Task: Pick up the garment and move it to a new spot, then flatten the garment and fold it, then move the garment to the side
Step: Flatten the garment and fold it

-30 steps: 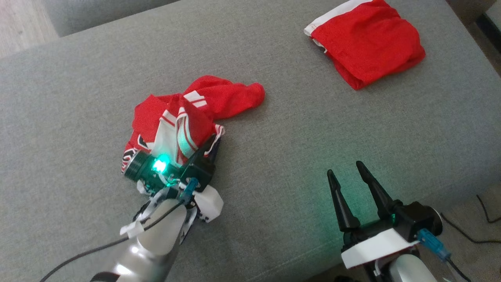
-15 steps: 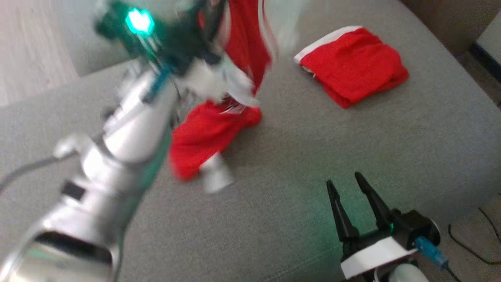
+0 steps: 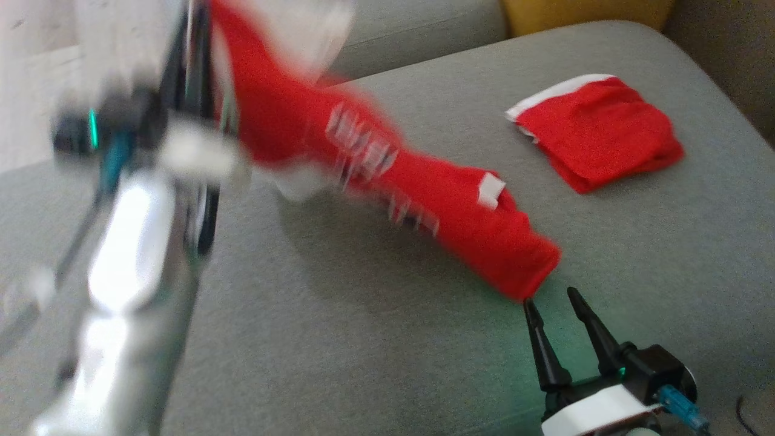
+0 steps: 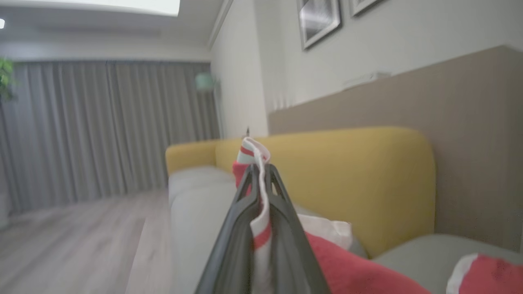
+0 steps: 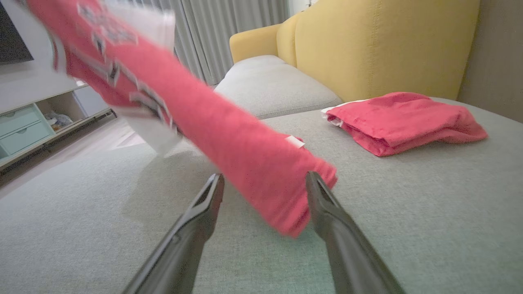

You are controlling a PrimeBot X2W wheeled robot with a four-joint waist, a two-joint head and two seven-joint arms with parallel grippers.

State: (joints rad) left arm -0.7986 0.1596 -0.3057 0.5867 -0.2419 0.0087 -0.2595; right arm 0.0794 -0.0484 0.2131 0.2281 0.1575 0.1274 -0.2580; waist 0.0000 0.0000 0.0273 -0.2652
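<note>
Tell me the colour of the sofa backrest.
Mustard yellow; the backrest shows best in the right wrist view.

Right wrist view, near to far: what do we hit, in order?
right gripper → dangling red-and-white jersey → folded red cloth garment → yellow upholstered sofa back

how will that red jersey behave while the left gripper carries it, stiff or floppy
Probably floppy: the red jersey hangs in a long limp band from the left gripper, shut on its white-striped edge. Likely light, since that one thin pinch holds it up. It may swing: its free end hangs low over the grey cushion.
</note>
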